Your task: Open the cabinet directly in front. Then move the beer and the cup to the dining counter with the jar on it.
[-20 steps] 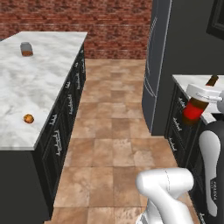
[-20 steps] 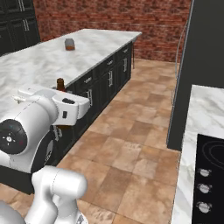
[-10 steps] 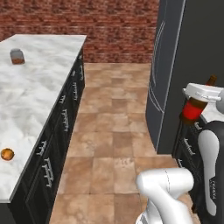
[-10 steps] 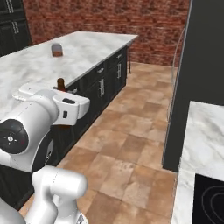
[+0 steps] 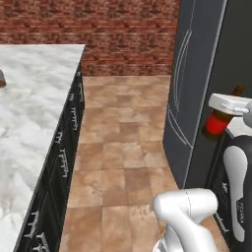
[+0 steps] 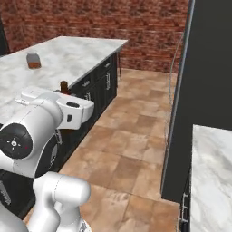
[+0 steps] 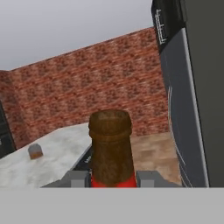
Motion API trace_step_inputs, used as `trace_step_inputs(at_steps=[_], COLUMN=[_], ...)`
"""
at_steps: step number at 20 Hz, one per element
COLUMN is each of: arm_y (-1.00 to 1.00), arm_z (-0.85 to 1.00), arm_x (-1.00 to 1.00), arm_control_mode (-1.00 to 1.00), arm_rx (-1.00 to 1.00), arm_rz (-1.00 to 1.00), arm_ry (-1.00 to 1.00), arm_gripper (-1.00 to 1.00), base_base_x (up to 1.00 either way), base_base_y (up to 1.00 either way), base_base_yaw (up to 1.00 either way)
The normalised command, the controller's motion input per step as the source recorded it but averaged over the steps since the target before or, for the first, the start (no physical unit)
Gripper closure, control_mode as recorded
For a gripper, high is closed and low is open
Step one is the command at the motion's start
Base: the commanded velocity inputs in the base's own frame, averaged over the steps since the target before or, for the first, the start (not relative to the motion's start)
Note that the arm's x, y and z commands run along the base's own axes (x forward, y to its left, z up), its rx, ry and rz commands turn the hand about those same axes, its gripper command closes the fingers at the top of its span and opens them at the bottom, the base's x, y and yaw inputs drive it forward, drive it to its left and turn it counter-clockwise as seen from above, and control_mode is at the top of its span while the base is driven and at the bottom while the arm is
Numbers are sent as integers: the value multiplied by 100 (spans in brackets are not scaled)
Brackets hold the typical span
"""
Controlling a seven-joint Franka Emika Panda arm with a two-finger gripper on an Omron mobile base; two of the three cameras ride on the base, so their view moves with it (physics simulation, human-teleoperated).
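Marble dining tabletop [image 5: 34, 113] runs along the left over black base cabinets, brick wall behind, with the jar [image 6: 33, 60] on it toward the far end. Tool [image 7: 112, 178] is clamped on the beer [image 7: 110, 148], carried upright off the tabletop, above the tile floor [image 5: 123, 147] by a tall dark fridge [image 5: 197, 88].

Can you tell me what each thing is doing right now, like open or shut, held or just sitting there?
Beer: upright, held in the gripper, up off the counter.
Gripper: shut on the beer's neck.
Jar: sitting upright on the dining counter, lid on.
Dining counter: its doors and drawers below are shut.
Fridge: doors shut.
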Motion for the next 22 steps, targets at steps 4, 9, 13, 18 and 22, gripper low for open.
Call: trace_step_inputs(at_steps=[4,9,13,18,22], arm_y=[0,0,0,0,0], arm_z=[0,0,0,0,0], arm_x=[0,0,0,0,0], arm_control_mode=[100,100,100,100,100], arm_rx=[0,0,0,0,0], arm_rz=[0,0,0,0,0], arm_ry=[0,0,0,0,0], arm_gripper=[100,100,100,100,100], base_base_x=[100,100,100,100,100], base_base_y=[53,91,39,-5,-22], base_base_yaw=[-34,-18,2,18,40])
